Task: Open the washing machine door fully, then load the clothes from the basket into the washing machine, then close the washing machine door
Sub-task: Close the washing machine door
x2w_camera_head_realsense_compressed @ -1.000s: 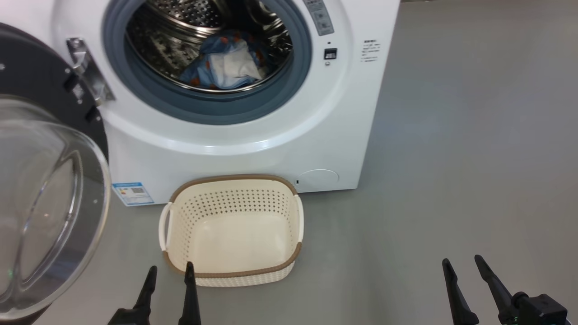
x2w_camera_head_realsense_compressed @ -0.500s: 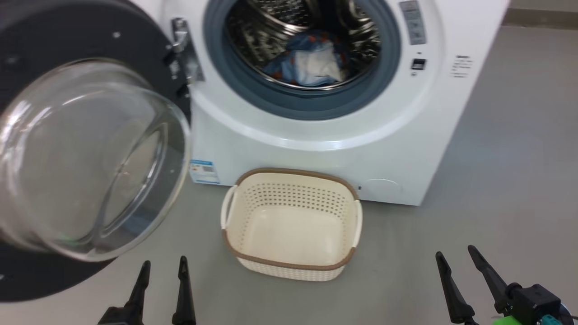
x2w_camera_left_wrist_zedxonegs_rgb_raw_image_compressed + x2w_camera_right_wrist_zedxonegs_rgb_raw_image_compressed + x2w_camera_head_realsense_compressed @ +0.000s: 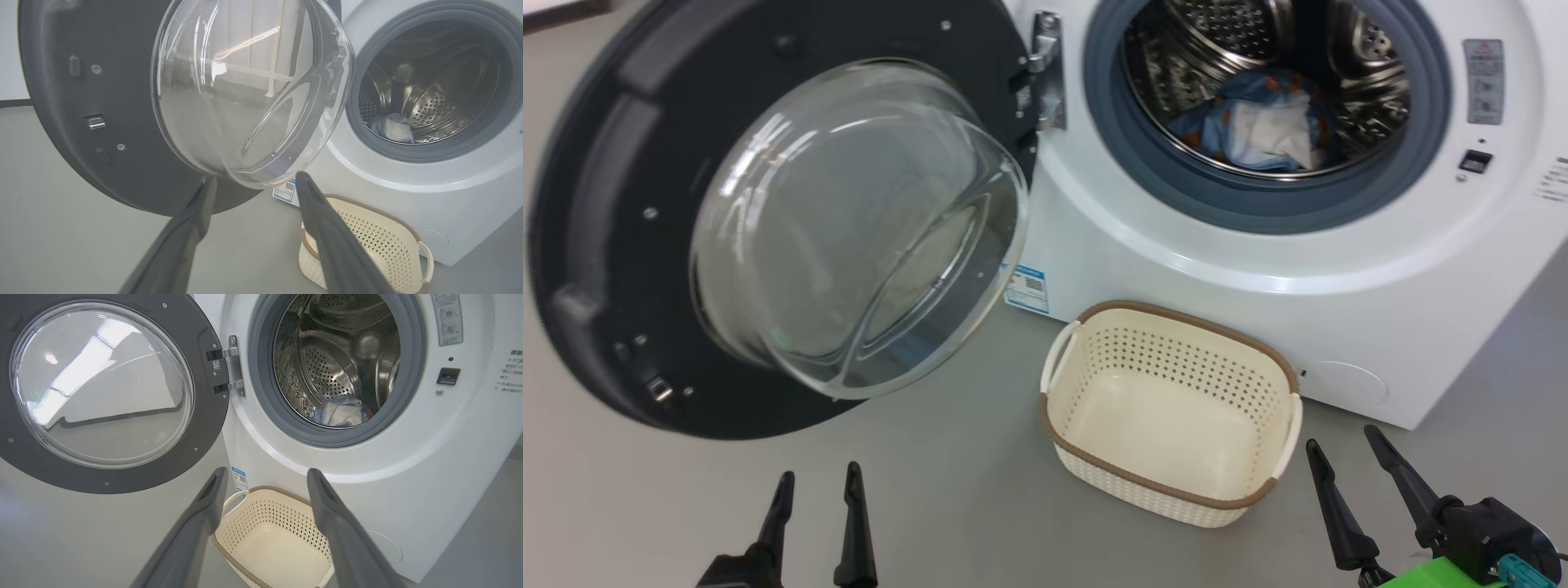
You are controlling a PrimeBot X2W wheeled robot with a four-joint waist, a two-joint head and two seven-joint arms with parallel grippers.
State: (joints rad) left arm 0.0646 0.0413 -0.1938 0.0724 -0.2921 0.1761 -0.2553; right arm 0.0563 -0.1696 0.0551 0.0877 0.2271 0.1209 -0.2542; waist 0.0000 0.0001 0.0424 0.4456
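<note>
- left hand (image 3: 819, 471): fingers spread, nothing between them, hanging over the floor (image 3: 947, 506) below the open door.
- right hand (image 3: 1340, 437): spread the same way and empty, just beside the near right corner of the basket (image 3: 1168, 363), not touching it.
- basket: upright on the floor, close against the front of the washing machine (image 3: 1258, 278), nothing in it. We see its bare bottom in the head and right wrist views.
- washing machine door (image 3: 596, 204): swung wide to the left on its hinge (image 3: 1045, 69), glass bowl bulging toward us.
- clothes (image 3: 1270, 122): one bundle low in the drum (image 3: 1217, 33), behind the grey gasket (image 3: 1111, 122), white lining on top.
- views: the head view resolves the orange-brown print on the blue fabric. In both wrist views the bundle is too small for that.
- right wrist view has the door nearly face-on. Left wrist view sees the bowl side-on, and its own finger covers part of the basket.
</note>
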